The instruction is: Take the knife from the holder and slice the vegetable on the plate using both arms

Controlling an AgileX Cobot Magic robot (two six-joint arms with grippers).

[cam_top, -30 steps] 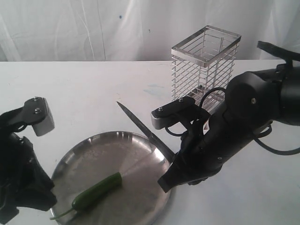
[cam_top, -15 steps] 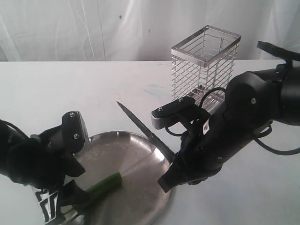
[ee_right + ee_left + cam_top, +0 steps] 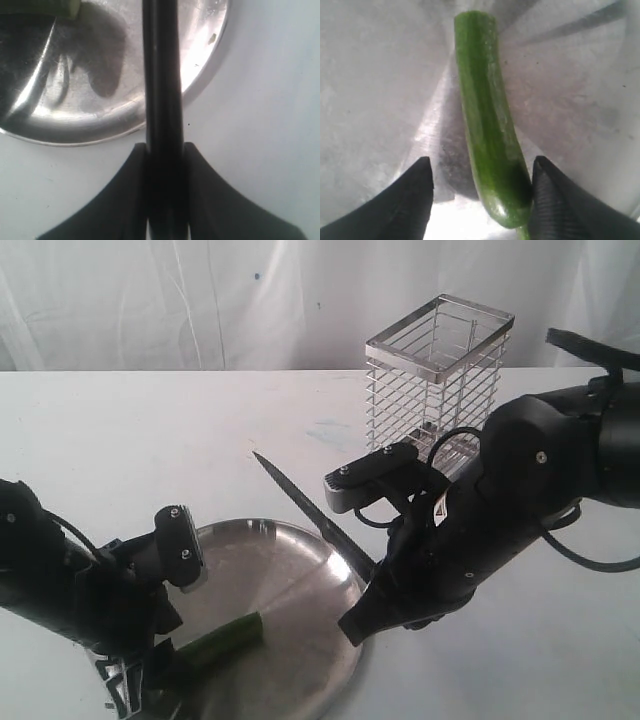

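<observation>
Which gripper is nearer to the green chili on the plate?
Left. The left gripper straddles the chili, jaws open; the right gripper holds the knife at the rim of the plate.

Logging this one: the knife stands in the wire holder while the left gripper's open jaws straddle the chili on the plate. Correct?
Not quite. The knife is out of the holder, clamped in the right gripper with its blade over the plate, as the exterior view shows. The left gripper does straddle the chili.
</observation>
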